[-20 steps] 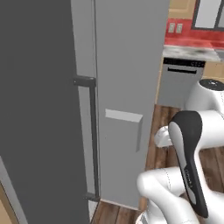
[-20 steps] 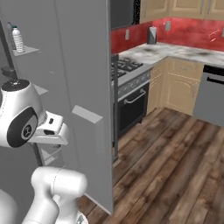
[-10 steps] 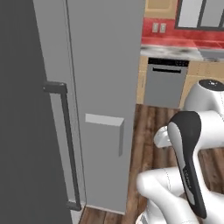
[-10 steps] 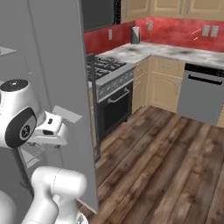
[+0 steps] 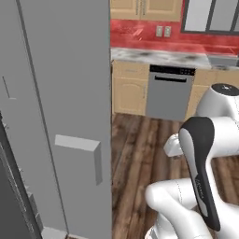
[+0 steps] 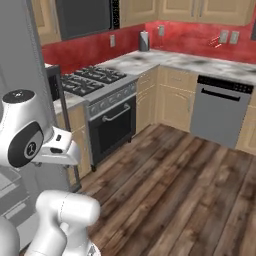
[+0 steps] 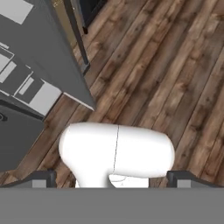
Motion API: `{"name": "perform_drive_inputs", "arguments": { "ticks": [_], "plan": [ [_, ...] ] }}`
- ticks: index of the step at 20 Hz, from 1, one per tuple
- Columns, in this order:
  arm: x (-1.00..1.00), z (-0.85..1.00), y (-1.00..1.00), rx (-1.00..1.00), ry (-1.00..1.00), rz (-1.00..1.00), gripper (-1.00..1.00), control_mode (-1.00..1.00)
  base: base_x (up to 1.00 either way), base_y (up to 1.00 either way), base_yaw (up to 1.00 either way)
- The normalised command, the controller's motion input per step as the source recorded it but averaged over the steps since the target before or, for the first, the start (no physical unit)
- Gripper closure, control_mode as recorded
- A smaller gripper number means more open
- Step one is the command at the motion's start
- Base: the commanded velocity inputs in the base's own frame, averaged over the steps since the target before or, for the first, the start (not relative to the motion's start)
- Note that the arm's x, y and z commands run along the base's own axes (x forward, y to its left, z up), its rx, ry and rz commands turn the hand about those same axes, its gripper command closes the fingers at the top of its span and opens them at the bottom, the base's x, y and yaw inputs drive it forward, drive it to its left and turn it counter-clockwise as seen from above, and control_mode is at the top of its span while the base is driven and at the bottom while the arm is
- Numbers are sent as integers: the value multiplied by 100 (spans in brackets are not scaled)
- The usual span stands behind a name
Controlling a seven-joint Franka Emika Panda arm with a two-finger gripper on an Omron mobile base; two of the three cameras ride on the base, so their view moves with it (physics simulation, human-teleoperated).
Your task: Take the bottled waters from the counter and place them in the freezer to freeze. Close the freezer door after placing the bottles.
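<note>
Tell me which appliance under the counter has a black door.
The oven below the gas burners: its door is black. The dishwasher, further right, has a grey door.

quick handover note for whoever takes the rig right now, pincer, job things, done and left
Pincer: open, holding nothing, pointing down at the wooden floor.
Freezer: close on the left of the base, its grey panel facing the left base camera. Marble counter runs along the red wall, across the floor.
Bottled waters: not spotted from here.
Done: cannot tell how many bottles are stored.
Left: check the bottles, then make sure the freezer door is closed.
</note>
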Motion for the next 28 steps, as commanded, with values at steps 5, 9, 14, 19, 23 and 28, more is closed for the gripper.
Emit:
{"name": "perform_drive_inputs", "arguments": {
  "ticks": [5, 9, 14, 19, 23, 28],
  "plan": [
    [0, 0, 0, 0, 0, 0, -100, 100, 6, -73, 29],
    [0, 0, 0, 0, 0, 0, -100, 100, -2, -46, 44],
    [0, 0, 0, 0, 0, 0, -100, 100, -6, -30, 51],
    [0, 0, 0, 0, 0, 0, -100, 100, 0, -13, 52],
    [0, 0, 0, 0, 0, 0, -100, 100, 0, 0, 46],
    [0, 0, 0, 0, 0, 0, -100, 100, 0, 0, 47]
  ]
}}
